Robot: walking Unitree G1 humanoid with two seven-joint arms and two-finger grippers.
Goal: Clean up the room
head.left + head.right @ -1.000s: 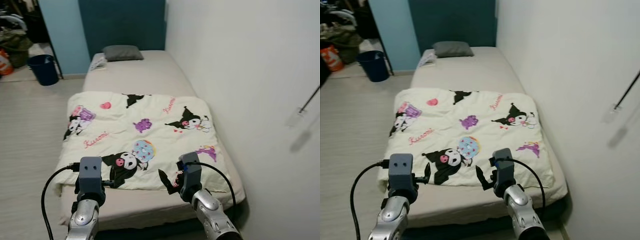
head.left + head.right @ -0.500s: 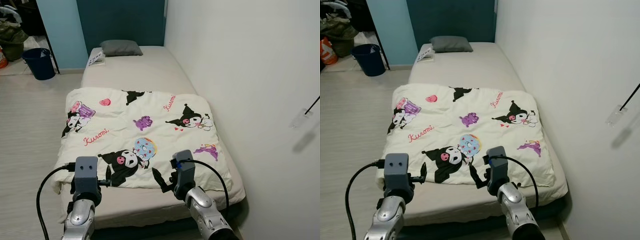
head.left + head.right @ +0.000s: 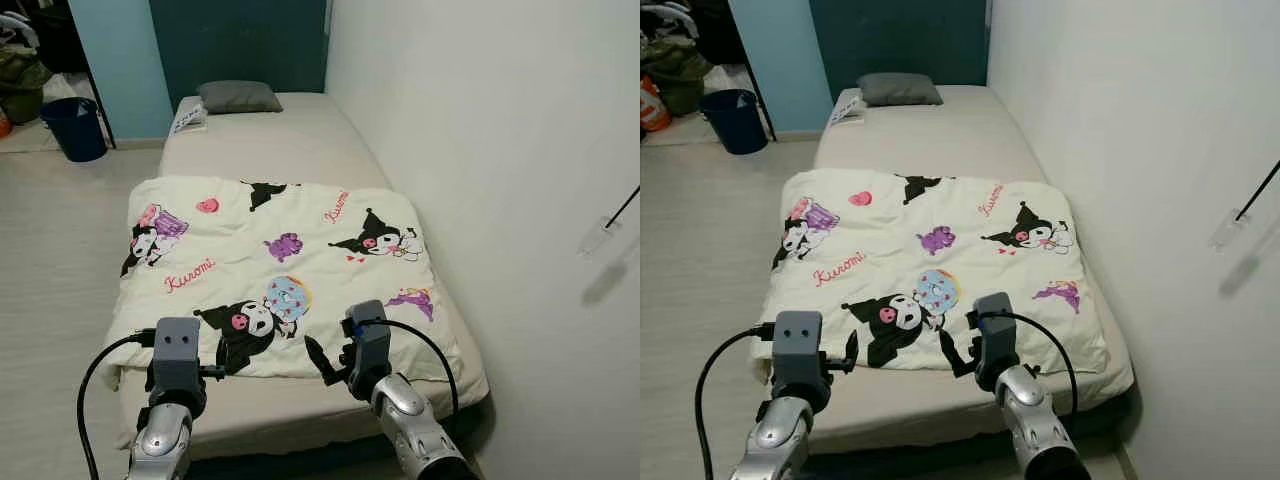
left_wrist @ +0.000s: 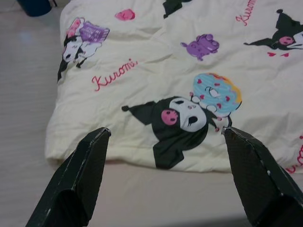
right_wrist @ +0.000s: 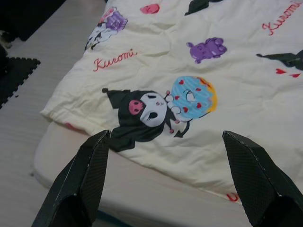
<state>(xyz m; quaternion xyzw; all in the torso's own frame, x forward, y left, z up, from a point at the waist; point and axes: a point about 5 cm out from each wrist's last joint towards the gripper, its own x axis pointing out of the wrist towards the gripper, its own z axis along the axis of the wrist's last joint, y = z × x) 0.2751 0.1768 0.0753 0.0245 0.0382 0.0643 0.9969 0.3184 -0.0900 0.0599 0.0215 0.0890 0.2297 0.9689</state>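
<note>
A cream blanket (image 3: 270, 270) printed with cartoon figures lies spread over the near half of a beige bed (image 3: 270, 140). A grey pillow (image 3: 238, 96) rests at the far end. My left gripper (image 3: 205, 372) hovers over the blanket's near left corner, its fingers (image 4: 80, 179) spread wide with nothing between them. My right gripper (image 3: 330, 365) hangs over the blanket's near edge towards the middle, also open and empty, its fingers (image 5: 80, 179) apart. In both wrist views the black cartoon figure with the blue doughnut (image 4: 199, 109) lies below the fingers.
A white wall (image 3: 500, 150) runs along the bed's right side. Pale wooden floor (image 3: 50, 250) lies to the left, with a dark blue bin (image 3: 72, 128) at the far left. A small white item (image 3: 188, 120) sits beside the pillow. A dark mat (image 5: 14, 75) lies on the floor.
The head camera has shifted a little, so the bed sits slightly differently in the picture. Both grippers stay open over the foot of the bed; the blanket has not moved.
</note>
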